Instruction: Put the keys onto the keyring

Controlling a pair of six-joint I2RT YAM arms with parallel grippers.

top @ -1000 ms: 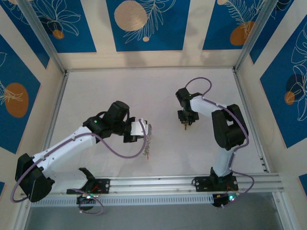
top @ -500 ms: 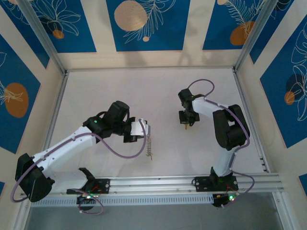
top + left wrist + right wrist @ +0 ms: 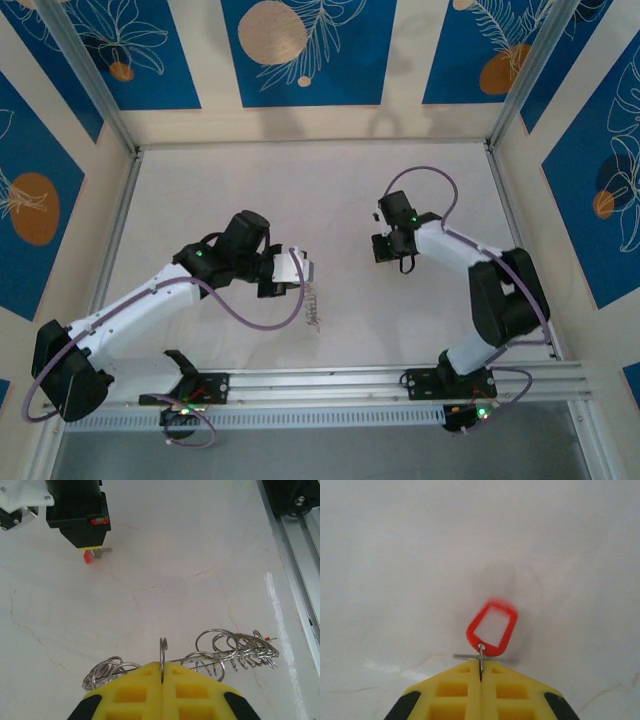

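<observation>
We're clamping the L gripper [image 3: 162, 667] on the silver-grey ribbed metal keyring [image 3: 220, 650], one loop sticking up as target — R gripper [image 3: 480, 667] is pinching the red oblong key [image 3: 509, 629] by its wire, well apart, prob for threading.

We list: silver keyring [image 3: 220, 650], lower centre; red key [image 3: 491, 626], pale middle; yellow gripper fingers [image 3: 135, 692]; white table [image 3: 230, 190], faint brown veins; blue walls [image 3: 340, 60], orange discs, white leaf outlines; purple cable [image 3: 421, 168].

Shiny metal keyring [image 3: 205, 653], glossy plastic key [image 3: 491, 626]
</observation>
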